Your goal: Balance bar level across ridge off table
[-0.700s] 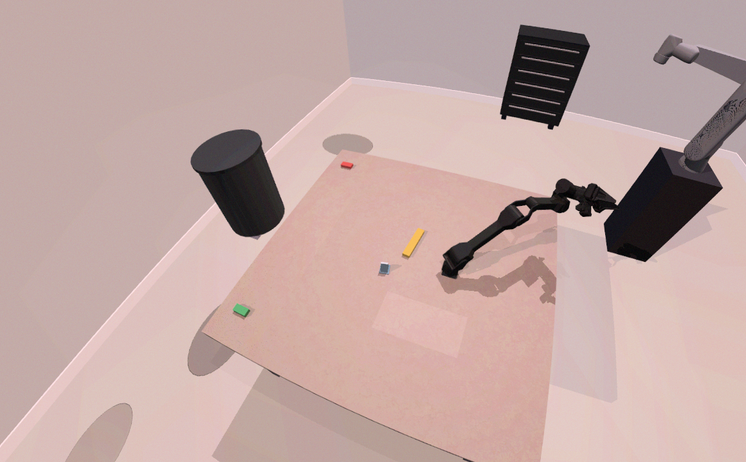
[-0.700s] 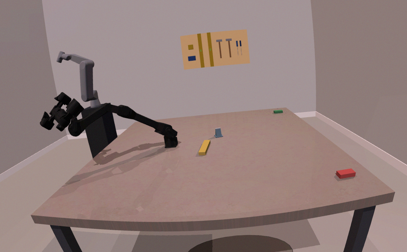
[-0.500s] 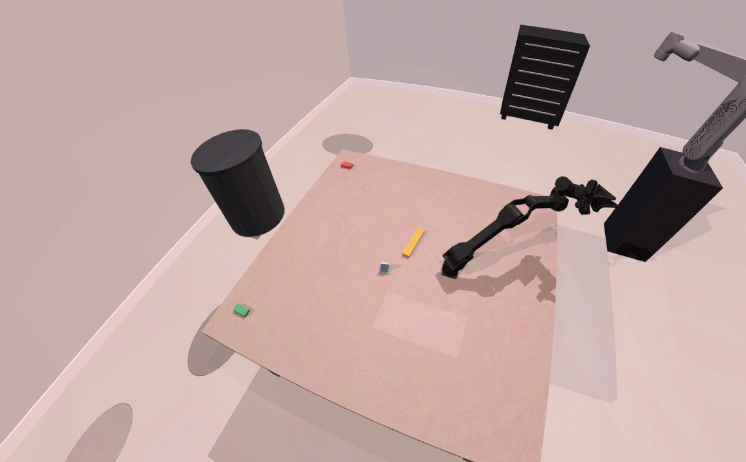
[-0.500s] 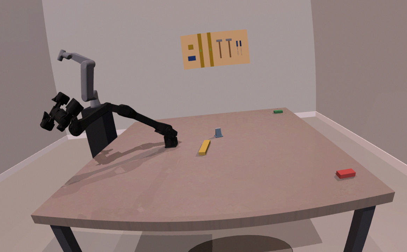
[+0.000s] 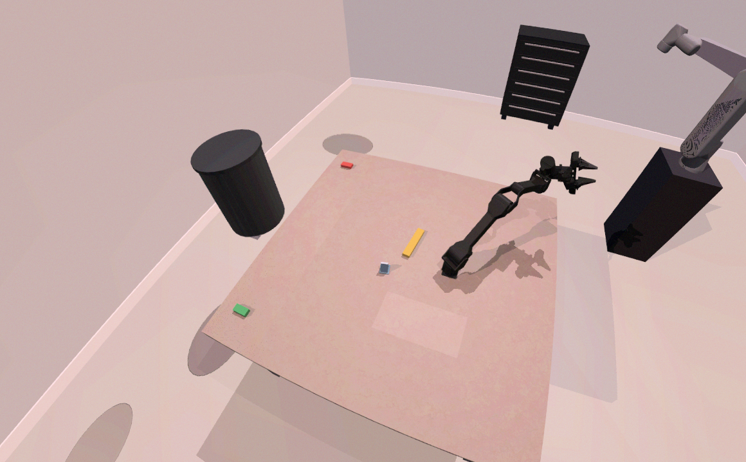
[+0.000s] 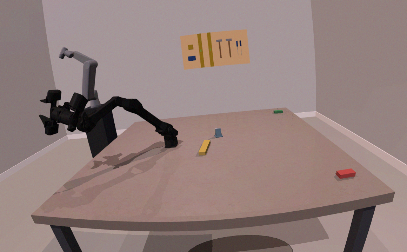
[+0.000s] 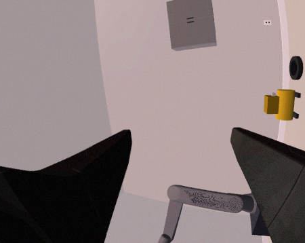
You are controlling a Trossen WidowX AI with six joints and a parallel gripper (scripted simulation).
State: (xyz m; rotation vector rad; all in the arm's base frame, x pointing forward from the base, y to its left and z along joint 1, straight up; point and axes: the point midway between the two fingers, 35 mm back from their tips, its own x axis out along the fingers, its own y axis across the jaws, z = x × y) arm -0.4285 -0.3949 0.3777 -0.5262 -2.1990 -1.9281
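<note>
The yellow bar (image 5: 413, 242) (image 6: 204, 147) lies flat on the table (image 5: 330, 230) (image 6: 261, 181). The small blue-grey ridge (image 5: 384, 267) (image 6: 218, 132) stands on the table close to one end of the bar, and the two are apart. My gripper (image 5: 595, 172) (image 6: 40, 109) (image 7: 181, 135) is open and empty. It is raised high, far from the bar and the ridge, out by the table's edge on the arm's far side from them. It points away from both. The wrist view shows neither the bar nor the ridge.
A red block (image 5: 346, 165) (image 6: 346, 173) and a green block (image 5: 241, 310) (image 6: 278, 111) lie near two table corners. A grey arm (image 5: 714, 120) (image 6: 88, 78) (image 7: 211, 199) stands on a dark pedestal (image 5: 660, 201) beyond the table. A black bin (image 5: 240, 186) is beside the table.
</note>
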